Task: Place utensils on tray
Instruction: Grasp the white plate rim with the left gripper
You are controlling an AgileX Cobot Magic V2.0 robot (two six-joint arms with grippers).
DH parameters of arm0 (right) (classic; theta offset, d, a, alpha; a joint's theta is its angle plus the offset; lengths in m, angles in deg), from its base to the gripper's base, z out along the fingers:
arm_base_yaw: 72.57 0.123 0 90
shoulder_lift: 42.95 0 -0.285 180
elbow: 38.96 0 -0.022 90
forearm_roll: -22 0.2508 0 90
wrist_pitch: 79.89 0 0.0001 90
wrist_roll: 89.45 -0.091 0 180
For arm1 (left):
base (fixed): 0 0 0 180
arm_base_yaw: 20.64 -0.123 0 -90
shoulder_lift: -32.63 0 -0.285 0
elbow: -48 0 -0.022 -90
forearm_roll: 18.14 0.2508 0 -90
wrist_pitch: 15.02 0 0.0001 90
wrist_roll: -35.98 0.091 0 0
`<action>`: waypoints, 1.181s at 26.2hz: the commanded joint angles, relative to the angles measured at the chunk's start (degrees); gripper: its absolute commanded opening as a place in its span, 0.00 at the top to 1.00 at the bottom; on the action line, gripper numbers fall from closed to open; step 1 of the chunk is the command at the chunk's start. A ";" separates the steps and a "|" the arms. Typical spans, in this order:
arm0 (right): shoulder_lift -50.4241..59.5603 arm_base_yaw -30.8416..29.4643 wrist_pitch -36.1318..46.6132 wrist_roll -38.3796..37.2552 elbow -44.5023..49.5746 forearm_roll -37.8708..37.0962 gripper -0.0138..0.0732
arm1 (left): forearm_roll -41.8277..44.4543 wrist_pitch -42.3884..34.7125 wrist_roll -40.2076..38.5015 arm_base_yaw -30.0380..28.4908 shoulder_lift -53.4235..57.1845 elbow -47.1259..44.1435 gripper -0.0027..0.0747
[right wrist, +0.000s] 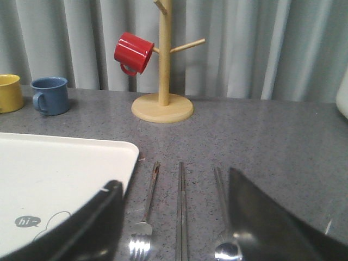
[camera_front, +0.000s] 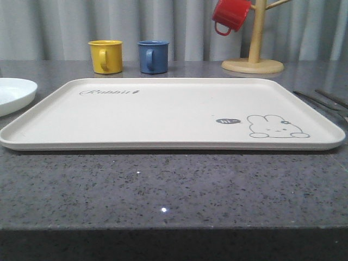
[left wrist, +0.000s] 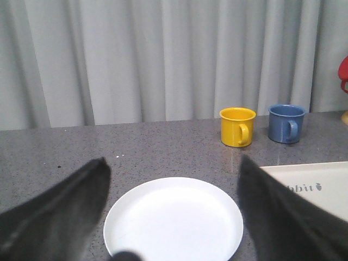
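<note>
We see a cream tray (camera_front: pixel 163 114) with a rabbit drawing lying bare on a grey stone surface (camera_front: pixel 174 185), so we judge the task has not begun. The utensils all lie just beside the tray's right edge, on the surface: a fork (right wrist: pixel 145 217) nearest the tray, then a pair of chopsticks (right wrist: pixel 181 212), then a spoon (right wrist: pixel 222 217). Our right hand (right wrist: pixel 174 228) hovers over them, released, its fingers spread either side of the row. Our left hand (left wrist: pixel 174 217) hangs released over a white plate (left wrist: pixel 174 223) beside the tray's left edge. The spoon's bowl is partly hidden, so its exact lie is uncertain. The next move probably calls for closing the left hand.
</note>
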 commanded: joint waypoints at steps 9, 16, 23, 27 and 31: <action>-0.92 -0.29 4.80 0.31 -2.06 0.14 0.17 | -0.42 -4.10 -0.37 -0.12 -5.97 2.88 0.22; -0.92 -0.29 4.80 0.31 -2.06 0.14 0.17 | -0.42 10.90 7.78 6.64 -25.09 16.70 0.23; -0.92 -0.29 4.80 0.31 -2.06 0.14 0.17 | 2.49 32.72 10.77 12.16 -47.03 32.64 0.23; -0.92 -0.29 4.80 0.31 -2.06 0.14 0.17 | 2.71 40.32 10.77 12.16 -57.54 38.26 0.23; -0.92 -0.29 4.80 0.31 -2.06 0.14 0.17 | 4.07 42.33 10.77 12.16 -65.03 41.26 0.23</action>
